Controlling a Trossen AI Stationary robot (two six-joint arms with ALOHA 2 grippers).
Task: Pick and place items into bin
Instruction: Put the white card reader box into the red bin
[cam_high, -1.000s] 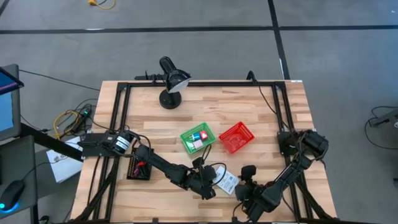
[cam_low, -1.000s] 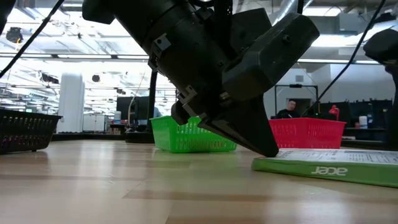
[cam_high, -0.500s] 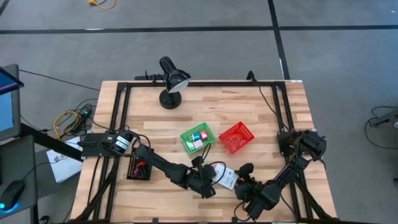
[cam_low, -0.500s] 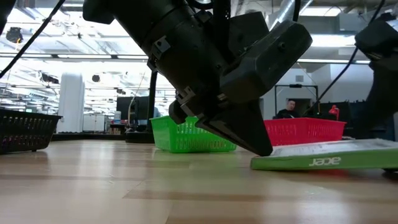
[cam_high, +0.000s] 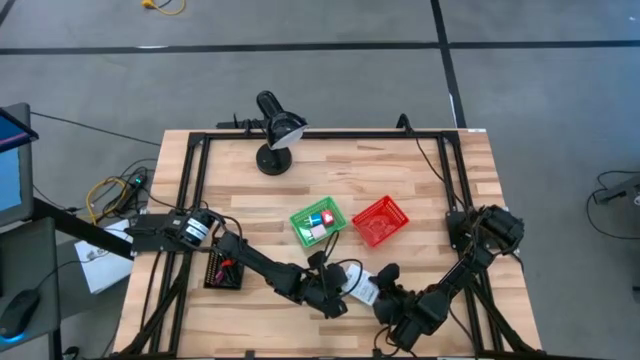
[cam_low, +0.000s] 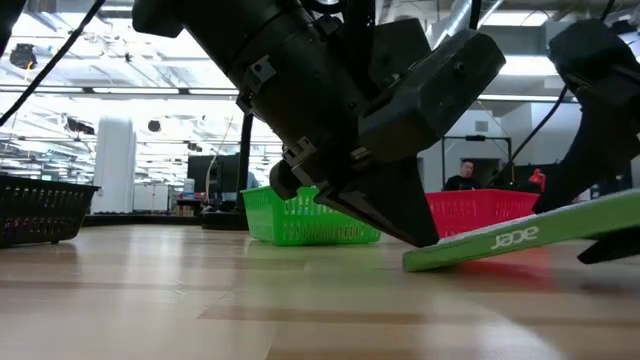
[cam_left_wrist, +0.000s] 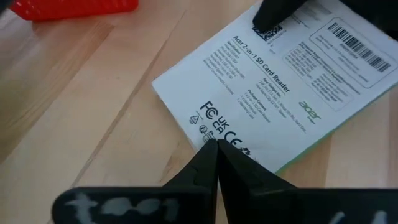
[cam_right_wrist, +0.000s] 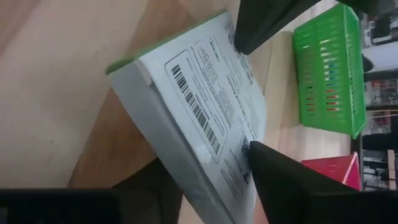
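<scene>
The item at hand is a flat white box with a green edge (cam_high: 362, 289), printed as an Acer card reader (cam_left_wrist: 280, 93). In the low view it lies tilted (cam_low: 520, 240), its left end on the table. My left gripper (cam_left_wrist: 216, 146) is shut, with its tips on the box's near end (cam_low: 425, 238). My right gripper (cam_right_wrist: 205, 158) is closing on the opposite end (cam_high: 383, 283). A green basket (cam_high: 318, 222) holds a blue cube, a red block and other small items. My left gripper presses its shut fingertips down on the box's printed face close to one corner (cam_left_wrist: 211, 134), slanting down from above. That end of the box stays on the table (cam_low: 412, 262). My right gripper is closing around the box's other end, one finger (cam_right_wrist: 280, 180) on the printed face and one (cam_right_wrist: 149, 186) under the box. That end is lifted off the table, so the box is tilted.
A red basket (cam_high: 381, 220) stands beside the green one, beyond the box. A black basket (cam_high: 222, 270) sits by the left arm. A black lamp-like stand (cam_high: 272, 135) is near the table's far edge. A person shows in the room behind (cam_low: 468, 175).
My right gripper has moved toward the table's left onto the box and put its still-closing fingers around its end. It has raised that end, so the box, flat on the table a second ago, is now tilted. The end under my left fingertips has stayed down.
</scene>
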